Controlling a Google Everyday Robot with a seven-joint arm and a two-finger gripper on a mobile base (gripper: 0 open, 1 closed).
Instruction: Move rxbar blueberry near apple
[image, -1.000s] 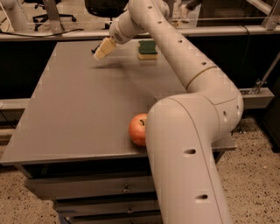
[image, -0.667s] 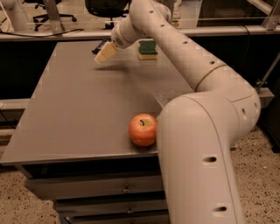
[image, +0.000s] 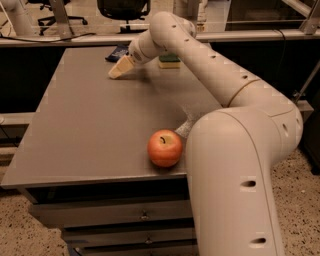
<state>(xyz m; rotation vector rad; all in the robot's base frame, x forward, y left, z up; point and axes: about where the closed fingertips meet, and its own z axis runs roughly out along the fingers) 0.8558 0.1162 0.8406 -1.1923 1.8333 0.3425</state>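
- Gripper (image: 121, 67) hangs low over the far part of the table (image: 75, 130) at the end of the long, outstretched arm. It reads as one pale tapered wedge, so I cannot tell whether it is apart or together, and it holds nothing that shows.
- Just beyond the gripper, at the table's far edge, lies the rxbar blueberry (image: 118, 51) — flat, dark navy, thin-wrapped. The arm is probably reaching this far to get above it for a pick.
- Well apart from the gripper, back at the near edge beside the robot's bulky white arm housing, sits the apple (image: 164, 148). It is round, smooth and glossy, red-orange with a yellowish crown and a short dark stem, and it looks likely to roll if bumped.
- Near the gripper, to its right, rests a sponge (image: 170, 61) with a green top over yellow. It looks soft and blocky and has no part in the job.
- Matte and grey-brown, the table is smooth — a flat bar on it gives little edge to catch.
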